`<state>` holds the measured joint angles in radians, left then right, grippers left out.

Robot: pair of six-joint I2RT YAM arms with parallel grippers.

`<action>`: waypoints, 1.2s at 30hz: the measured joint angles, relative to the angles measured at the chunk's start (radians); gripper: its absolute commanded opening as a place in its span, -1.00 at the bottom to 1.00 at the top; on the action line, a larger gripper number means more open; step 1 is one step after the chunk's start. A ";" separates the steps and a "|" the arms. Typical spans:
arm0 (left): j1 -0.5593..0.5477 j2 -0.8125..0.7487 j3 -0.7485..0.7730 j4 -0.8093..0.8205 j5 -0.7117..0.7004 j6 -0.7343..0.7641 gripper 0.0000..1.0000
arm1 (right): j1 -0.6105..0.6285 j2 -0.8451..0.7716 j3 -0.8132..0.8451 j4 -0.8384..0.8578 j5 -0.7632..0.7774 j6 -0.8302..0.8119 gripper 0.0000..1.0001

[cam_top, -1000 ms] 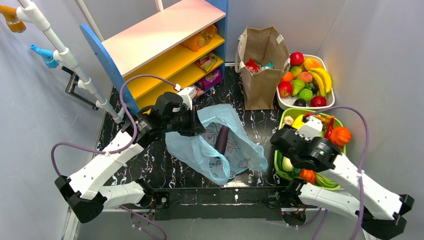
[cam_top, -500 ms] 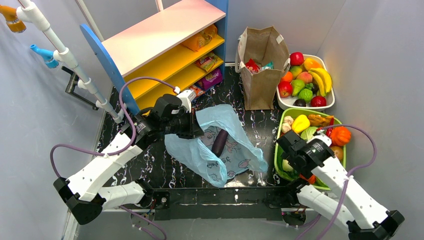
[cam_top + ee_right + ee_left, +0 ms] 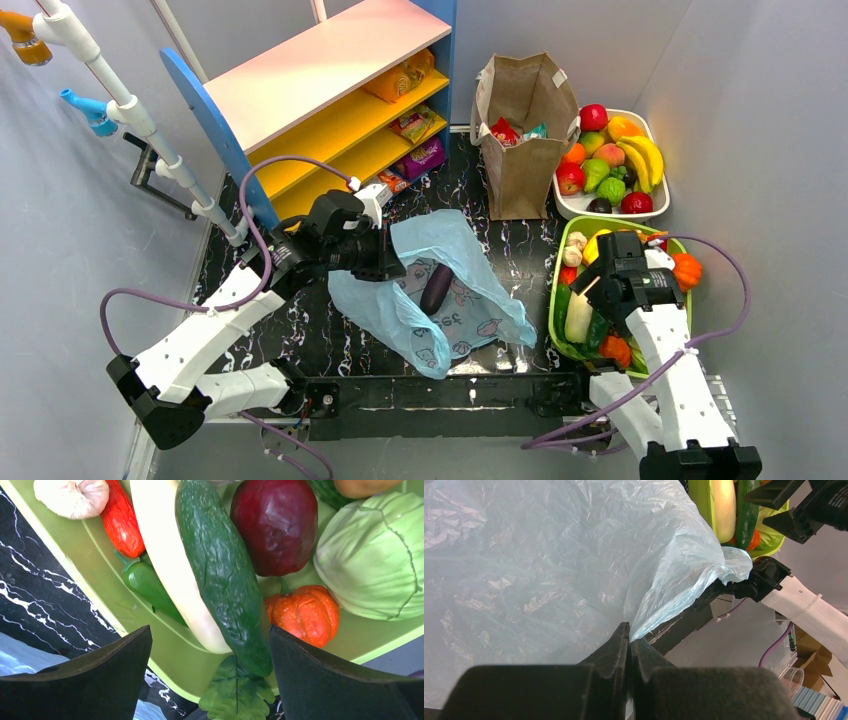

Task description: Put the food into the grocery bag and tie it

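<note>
Light-blue plastic grocery bag (image 3: 455,262) lies crumpled at frame centre on the black marble table (image 3: 300,335). My left gripper (image 3: 390,266) is at the bag's left edge. In the left wrist view the left gripper (image 3: 629,636) has its jaws pinched together on a fold of the grocery bag (image 3: 549,565), film bunched right at the tips. A dark purple eggplant (image 3: 436,286) sits at the bag's middle, inside it.

My right gripper (image 3: 598,290) hangs over the green tray (image 3: 553,335) at right of frame. In the right wrist view the right gripper (image 3: 210,655) has its jaws spread wide, nothing between them. Below it in the green tray (image 3: 100,600) are a cucumber (image 3: 220,570), a long white vegetable (image 3: 165,560), a small pumpkin (image 3: 302,612) and a cabbage (image 3: 370,555).

The other food is not in the grocery bag. A red snack packet (image 3: 503,132) and a teal snack packet (image 3: 535,131) poke out of the brown paper bag (image 3: 520,175) at upper centre, well apart from both grippers.
</note>
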<state>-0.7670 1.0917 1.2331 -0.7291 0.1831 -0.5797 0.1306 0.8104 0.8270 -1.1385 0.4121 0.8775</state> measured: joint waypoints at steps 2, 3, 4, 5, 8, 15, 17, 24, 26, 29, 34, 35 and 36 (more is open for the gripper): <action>0.000 -0.001 0.000 -0.006 -0.003 0.000 -1.00 | -0.053 0.004 -0.004 0.021 -0.025 -0.040 0.87; 0.000 -0.002 0.000 -0.008 -0.006 0.000 -1.00 | -0.074 0.009 -0.007 0.030 -0.037 -0.055 0.88; 0.000 -0.003 0.000 -0.011 -0.008 0.000 -1.00 | -0.090 0.015 -0.010 0.037 -0.047 -0.068 0.88; 0.000 -0.002 0.000 -0.013 -0.010 0.000 -1.00 | -0.104 0.024 -0.016 0.047 -0.055 -0.077 0.88; 0.000 -0.001 0.000 -0.016 -0.008 0.002 -1.00 | -0.144 0.047 -0.047 0.072 -0.080 -0.099 0.88; 0.000 0.014 0.013 -0.047 -0.001 0.019 -1.00 | -0.183 0.053 -0.090 0.112 -0.106 -0.121 0.82; 0.000 0.016 0.013 -0.050 0.011 0.028 -1.00 | -0.184 0.056 -0.091 0.121 -0.109 -0.125 0.72; 0.005 0.002 0.009 -0.059 0.028 0.034 -1.00 | -0.190 0.057 -0.101 0.154 -0.118 -0.137 0.21; 0.006 -0.007 0.009 -0.063 0.028 0.034 -1.00 | -0.190 0.058 -0.105 0.155 -0.125 -0.143 0.03; 0.007 -0.011 0.009 -0.070 0.025 0.034 -1.00 | -0.190 0.054 -0.105 0.167 -0.134 -0.148 -0.21; 0.011 0.003 0.011 -0.104 0.008 0.037 -1.00 | -0.190 0.034 -0.105 0.188 -0.165 -0.163 -0.49; 0.012 0.005 0.011 -0.109 0.004 0.038 -1.00 | -0.190 0.026 -0.105 0.200 -0.186 -0.174 -0.52; 0.013 0.005 0.011 -0.112 0.001 0.038 -1.00 | -0.190 0.013 -0.105 0.215 -0.210 -0.188 -0.54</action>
<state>-0.7544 1.0969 1.2446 -0.8410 0.1838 -0.5419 -0.0597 0.8237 0.7216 -0.9233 0.2024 0.6897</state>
